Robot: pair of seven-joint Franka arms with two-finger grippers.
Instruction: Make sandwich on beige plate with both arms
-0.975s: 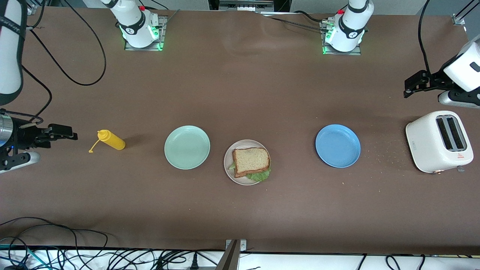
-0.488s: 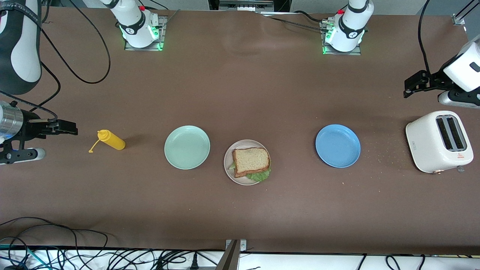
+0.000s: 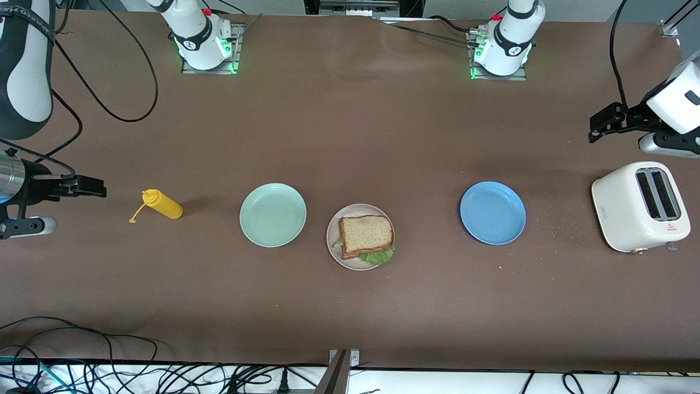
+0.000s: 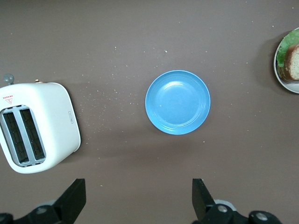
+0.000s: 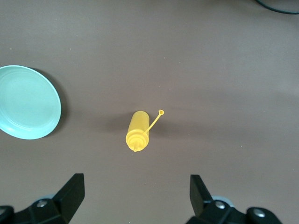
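The sandwich [image 3: 365, 235], tan bread with green lettuce sticking out at its edge, lies on the beige plate [image 3: 355, 210] in the middle of the table. One edge of both shows in the left wrist view: sandwich [image 4: 293, 61], plate [image 4: 281, 78]. My left gripper [image 3: 597, 127] [image 4: 138, 187] hangs open and holds nothing, over bare table beside the toaster. My right gripper [image 3: 98, 189] [image 5: 136, 184] is open too, over bare table at the right arm's end, close to the yellow bottle.
A mint green plate [image 3: 273, 214] [image 5: 25, 101] and a blue plate [image 3: 493, 213] [image 4: 177, 101] flank the beige plate. A yellow squeeze bottle [image 3: 162, 204] [image 5: 137, 132] stands upright. A white toaster [image 3: 640, 206] [image 4: 35, 126] stands at the left arm's end amid crumbs.
The right arm has swung and drawn its gripper a little toward the right arm's end of the table, away from the yellow bottle. The left arm has stayed still.
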